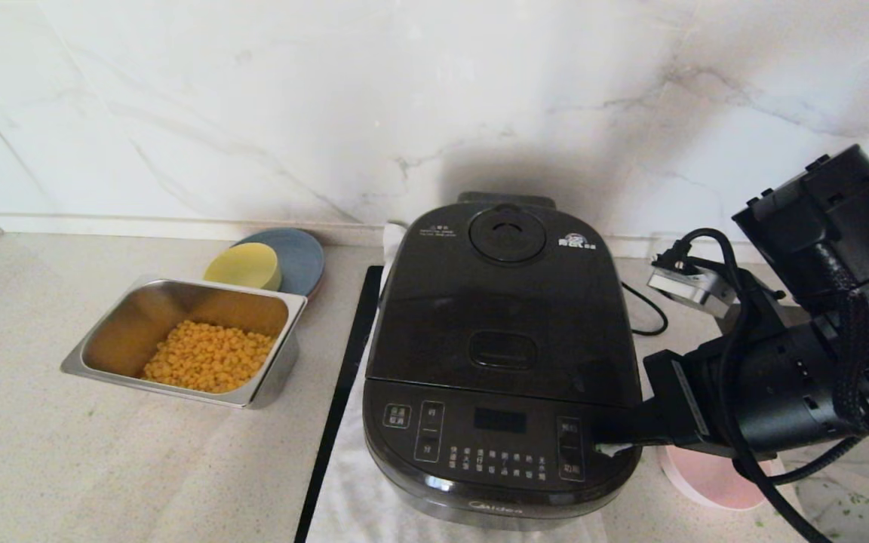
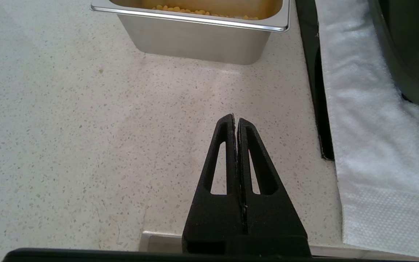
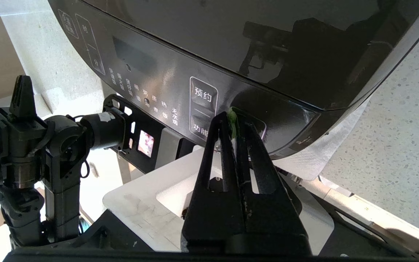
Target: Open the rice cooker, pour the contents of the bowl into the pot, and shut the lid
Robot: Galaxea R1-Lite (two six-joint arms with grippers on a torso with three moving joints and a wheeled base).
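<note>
The black rice cooker stands mid-counter with its lid down, so the pot is hidden. My right gripper is shut, its tips against the front panel's lower right corner beside the white-labelled buttons. A small green scrap is caught between the tips. The pale pink bowl sits right of the cooker, mostly covered by my right arm, its inside hidden. My left gripper is shut and empty, low over bare counter near the steel tray; the head view does not show it.
A steel tray of yellow corn sits left of the cooker, with a yellow bowl on a blue plate behind it. A black strip and white towel lie under the cooker's left side. Its cord trails right.
</note>
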